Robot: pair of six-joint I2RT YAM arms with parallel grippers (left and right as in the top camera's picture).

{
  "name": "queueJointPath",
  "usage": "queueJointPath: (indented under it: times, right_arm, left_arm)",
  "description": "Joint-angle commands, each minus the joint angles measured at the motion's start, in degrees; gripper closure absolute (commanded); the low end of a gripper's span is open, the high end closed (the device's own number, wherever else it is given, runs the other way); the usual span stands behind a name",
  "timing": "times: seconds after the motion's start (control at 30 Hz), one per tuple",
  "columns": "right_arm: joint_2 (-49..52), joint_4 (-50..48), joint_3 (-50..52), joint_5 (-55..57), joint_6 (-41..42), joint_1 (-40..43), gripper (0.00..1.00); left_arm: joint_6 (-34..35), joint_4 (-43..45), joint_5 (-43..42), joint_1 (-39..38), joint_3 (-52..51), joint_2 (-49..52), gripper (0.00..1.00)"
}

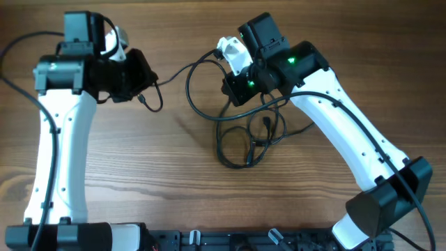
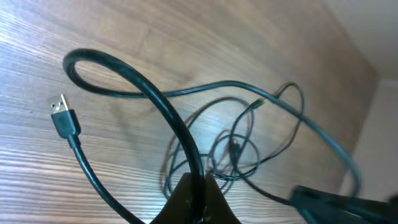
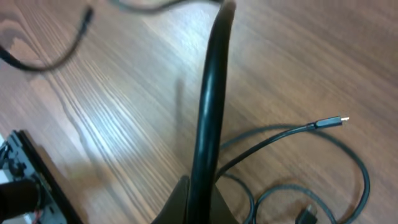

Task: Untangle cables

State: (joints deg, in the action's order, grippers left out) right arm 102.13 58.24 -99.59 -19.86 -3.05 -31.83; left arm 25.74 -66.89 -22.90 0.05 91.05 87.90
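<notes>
The cables [image 1: 244, 136] are thin black cords, several of them lying in a loose tangle on the wooden table just below my right gripper [image 1: 235, 87]. One strand [image 1: 178, 72] runs left from the tangle to my left gripper [image 1: 141, 78]. In the left wrist view my left gripper [image 2: 200, 183] is shut on a black cable [image 2: 149, 90] that arches up and ends in a USB plug [image 2: 64, 118]; the tangle [image 2: 236, 149] lies beyond it. In the right wrist view my right gripper [image 3: 199, 185] is shut on a black cable [image 3: 211, 106] rising straight ahead. A small plug [image 3: 329, 121] rests on the table.
The table [image 1: 139, 167] is bare wood. A black rail with fittings [image 1: 209, 240] runs along the front edge between the two arm bases. The right arm's dark body [image 2: 336, 202] shows in the left wrist view. Another cable end [image 3: 86, 17] lies at the right wrist view's upper left.
</notes>
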Motion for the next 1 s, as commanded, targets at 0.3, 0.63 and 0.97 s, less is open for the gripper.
queueJointPath:
  times: [0.3, 0.63, 0.97]
  right_arm:
    - [8.2, -5.5, -0.8, -9.9, 3.6, -0.2, 0.96]
    - [9.0, -8.8, -0.8, -19.4, 4.0, -0.2, 0.96]
    - [9.0, -13.3, -0.8, -24.4, 3.9, -1.6, 0.78]
  left_arm:
    - [-7.9, 7.4, -15.0, -0.3, -12.9, 0.2, 0.96]
    - [13.0, 20.5, -20.8, -0.3, -21.0, 0.3, 0.96]
    - [31.1, 29.8, -27.9, -0.3, -21.0, 0.3, 0.96]
